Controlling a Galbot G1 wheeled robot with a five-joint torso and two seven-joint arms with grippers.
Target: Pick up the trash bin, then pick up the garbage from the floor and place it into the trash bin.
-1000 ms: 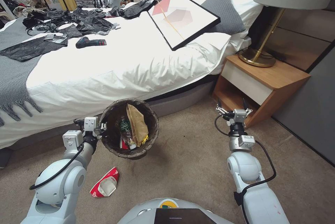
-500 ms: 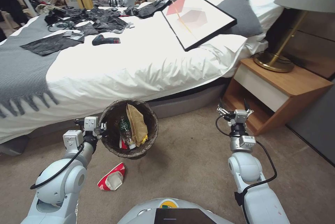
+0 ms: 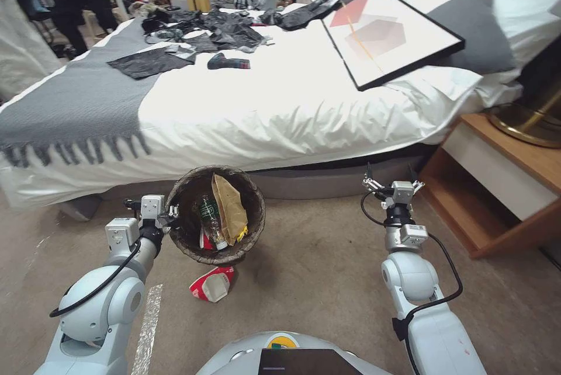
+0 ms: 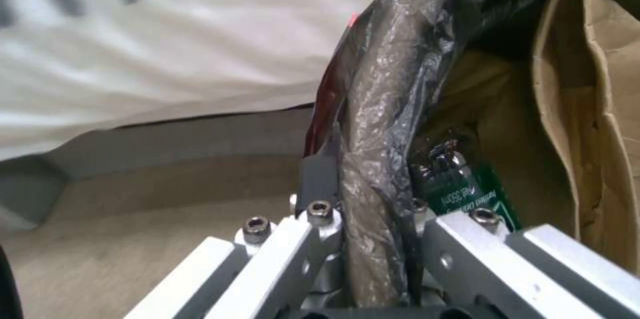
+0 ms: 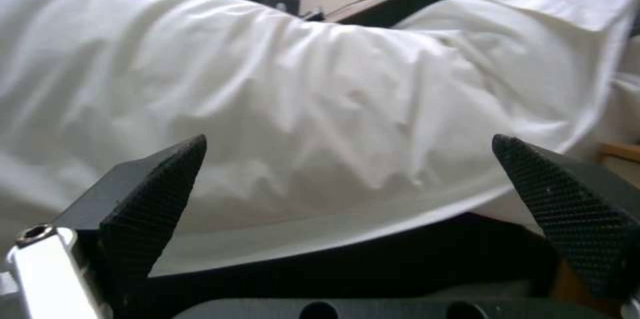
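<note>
Lying lower centre under the trash bin – left gripper clamps its rim – the red-and-white packet sits down-left of the spread-open right gripper.

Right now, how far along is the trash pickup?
Done: the bin is off the floor, its rim clamped in the left end effector, with a bottle and brown paper bag already inside. In hand: nothing more; the right end effector hangs open and empty near the bed. Left: a red-and-white packet lies on the carpet under the bin.
</note>
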